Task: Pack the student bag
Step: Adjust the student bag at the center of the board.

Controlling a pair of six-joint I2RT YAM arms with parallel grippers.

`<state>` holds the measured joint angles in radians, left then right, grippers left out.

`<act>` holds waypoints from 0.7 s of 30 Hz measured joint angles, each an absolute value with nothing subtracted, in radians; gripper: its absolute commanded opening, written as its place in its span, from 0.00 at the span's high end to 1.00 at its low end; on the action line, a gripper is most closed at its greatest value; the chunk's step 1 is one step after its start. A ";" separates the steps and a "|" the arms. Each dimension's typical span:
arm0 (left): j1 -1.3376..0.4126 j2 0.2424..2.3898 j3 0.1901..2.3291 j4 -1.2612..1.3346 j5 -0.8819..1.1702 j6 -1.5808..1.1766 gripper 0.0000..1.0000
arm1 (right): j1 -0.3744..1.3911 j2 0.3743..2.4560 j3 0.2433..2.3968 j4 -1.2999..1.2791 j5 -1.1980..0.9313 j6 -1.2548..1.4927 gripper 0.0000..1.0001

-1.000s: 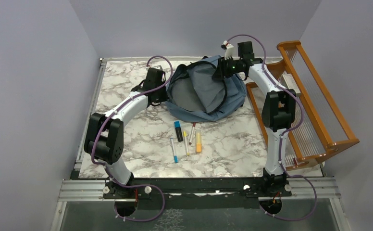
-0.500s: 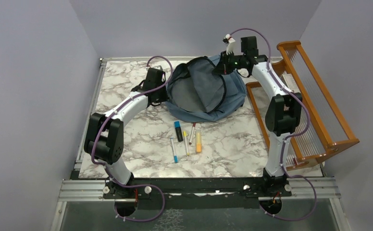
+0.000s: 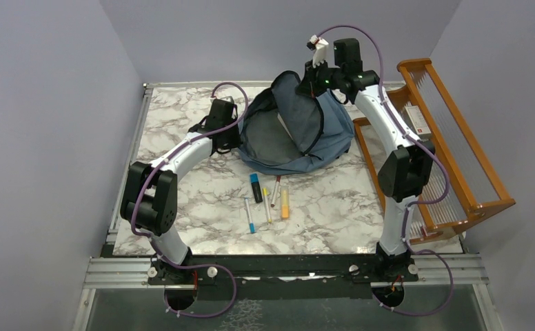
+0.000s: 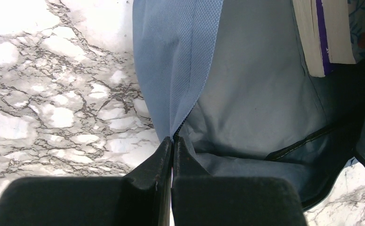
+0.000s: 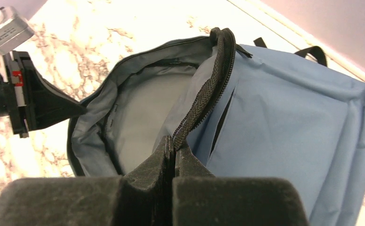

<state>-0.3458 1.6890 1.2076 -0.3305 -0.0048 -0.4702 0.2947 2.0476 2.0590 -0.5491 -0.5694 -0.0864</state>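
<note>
The dusty-blue student bag (image 3: 323, 131) lies at the back of the marble table with its mouth unzipped and facing the arms. My left gripper (image 4: 172, 139) is shut on the bag's left rim at the zipper seam (image 4: 183, 123), low near the table. My right gripper (image 5: 173, 140) is shut on the black zipper band (image 5: 204, 101) of the upper flap and holds it raised above the table (image 3: 182, 117). A book (image 4: 321, 37) with a purple spine shows inside the bag. In the top view the left gripper (image 3: 240, 135) is at the bag's left edge and the right gripper (image 3: 311, 77) at its top.
Several pens and markers lie in front of the bag: a blue-and-black one (image 3: 256, 187), an orange one (image 3: 285, 203), a blue pen (image 3: 249, 215). An orange wooden rack (image 3: 451, 158) stands along the right edge, close behind the right arm.
The right gripper closed on the zipper band and rose up and back, pulling the bag's upper flap taller and its mouth wider. The left arm has kept its grip and place.
</note>
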 measured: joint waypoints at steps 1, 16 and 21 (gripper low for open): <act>-0.346 1.689 1.208 -0.330 -0.004 -0.470 1.00 | 0.303 2.041 2.059 -0.553 -0.539 -0.090 0.99; -0.327 1.687 1.194 -0.332 0.007 -0.463 1.00 | 0.331 1.988 2.093 -0.596 -0.543 -0.105 0.91; -0.319 1.687 1.187 -0.332 0.012 -0.462 1.00 | 0.400 1.993 2.094 -0.600 -0.624 -0.069 0.87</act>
